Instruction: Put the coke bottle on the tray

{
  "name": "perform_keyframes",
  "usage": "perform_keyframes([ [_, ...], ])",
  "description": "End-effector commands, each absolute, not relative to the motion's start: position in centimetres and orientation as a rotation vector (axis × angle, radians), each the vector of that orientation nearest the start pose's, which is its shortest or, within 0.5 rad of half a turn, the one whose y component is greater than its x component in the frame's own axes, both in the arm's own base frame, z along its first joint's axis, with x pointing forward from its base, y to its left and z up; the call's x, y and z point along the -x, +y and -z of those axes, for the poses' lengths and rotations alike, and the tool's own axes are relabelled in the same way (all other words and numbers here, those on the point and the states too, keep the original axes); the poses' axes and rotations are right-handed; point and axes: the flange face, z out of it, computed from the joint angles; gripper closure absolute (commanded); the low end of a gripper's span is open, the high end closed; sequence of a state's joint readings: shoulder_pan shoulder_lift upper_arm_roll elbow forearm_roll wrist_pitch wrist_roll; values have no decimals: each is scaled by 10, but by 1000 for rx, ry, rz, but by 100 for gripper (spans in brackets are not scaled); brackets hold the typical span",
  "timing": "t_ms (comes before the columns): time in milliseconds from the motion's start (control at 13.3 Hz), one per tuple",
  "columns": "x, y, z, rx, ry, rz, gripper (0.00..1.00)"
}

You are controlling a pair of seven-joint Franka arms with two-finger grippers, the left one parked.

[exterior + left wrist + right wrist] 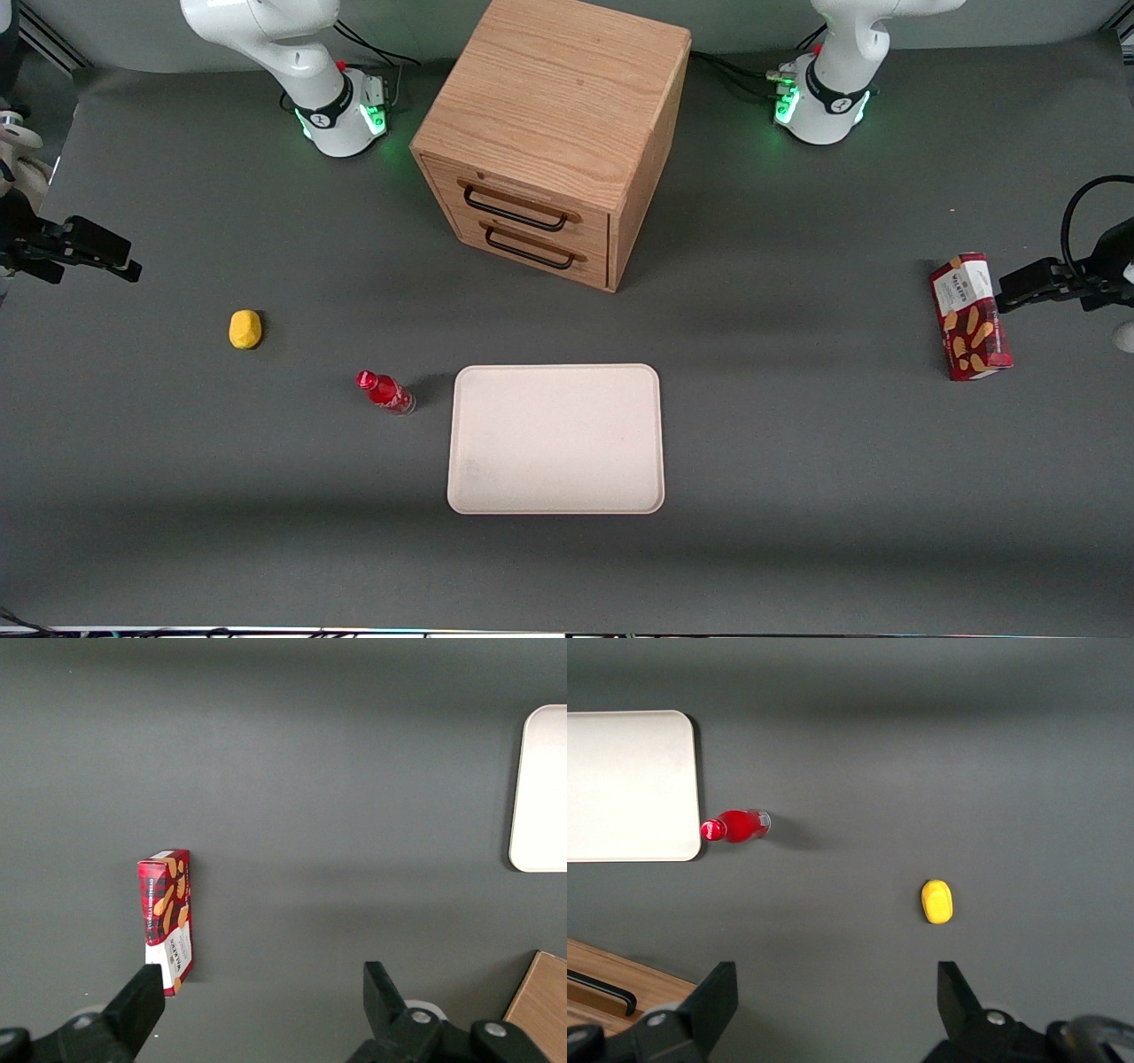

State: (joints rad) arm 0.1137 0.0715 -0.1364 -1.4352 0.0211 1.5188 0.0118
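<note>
Currently the small red coke bottle with a red cap and clear base (384, 392) stands on the dark grey table (797, 496), just beside the flat cream-beige rectangular tray with rounded corners (555, 439) but not on it, on the side toward the working arm's end of the table. In the right wrist view the bottle (735, 826) appears close to the tray's corner (629, 784), its cap nearest the rim, with a narrow strip of table between them. The tray's plain surface carries nothing.

The right arm's black two-finger end effector (124, 263) hangs at the working arm's end of the table, well apart from the bottle and holding nothing. The right wrist view shows its fingers (713, 1001) spread wide, with bare table between them.

A small yellow lump (245, 329) lies on the table between the end effector and the bottle, somewhat farther from the front camera than the bottle; it also shows in the wrist view (936, 902). A light wooden drawer cabinet with two dark handles (554, 142) sits farther from the front camera than the tray, both drawers closed. A red rectangular snack box (970, 316) lies toward the parked arm's end of the table, well apart from the tray.
</note>
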Motion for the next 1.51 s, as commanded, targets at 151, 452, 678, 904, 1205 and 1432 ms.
perform_keyframes([
  [151,-565,-10,-646,3114,38,30,0],
  [452,-565,-9,-644,3114,26,20,0],
  [678,-568,-5,-649,3109,39,39,0],
  [904,-589,17,-652,3114,-14,73,0],
  [1205,-626,105,-639,3129,-9,96,0],
  [1432,-637,169,-628,3139,-85,93,0],
])
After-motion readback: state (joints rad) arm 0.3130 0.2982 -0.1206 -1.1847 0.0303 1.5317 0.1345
